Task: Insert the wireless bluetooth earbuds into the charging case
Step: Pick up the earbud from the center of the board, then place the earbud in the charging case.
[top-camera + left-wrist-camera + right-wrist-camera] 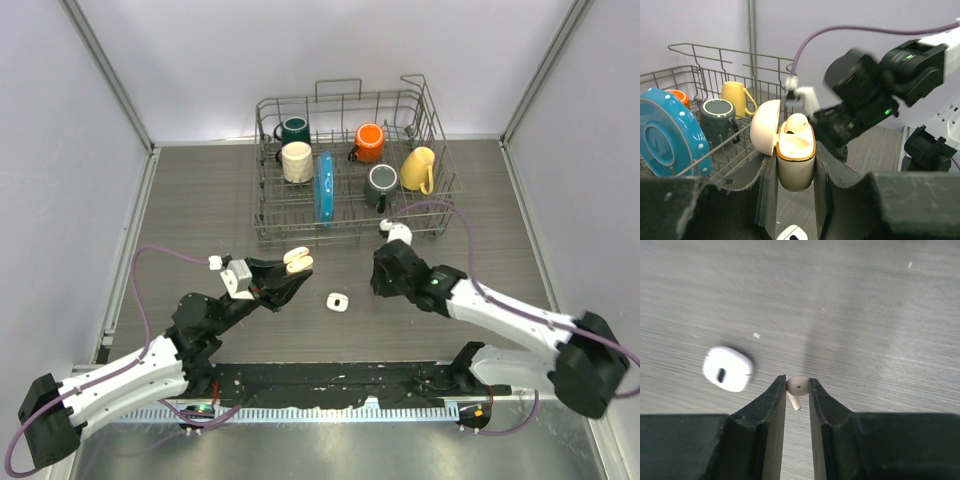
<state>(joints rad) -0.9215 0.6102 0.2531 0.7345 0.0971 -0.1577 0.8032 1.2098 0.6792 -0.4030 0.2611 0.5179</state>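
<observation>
My left gripper (293,270) is shut on a cream charging case (796,162) with a gold rim, held above the table. Its lid (765,127) is open to the left, and one cream earbud (796,122) sits in a slot. The case also shows in the top view (298,260). My right gripper (797,386) is shut on a second cream earbud (799,384), pinched by its bud with the stem pointing down, above the table. In the top view the right gripper (382,282) is to the right of the case and apart from it.
A small white rounded case-like object (337,301) with a dark slot lies on the table between the grippers. It also shows in the right wrist view (727,368). A wire dish rack (440,205) at the back holds several mugs and a blue plate (324,186).
</observation>
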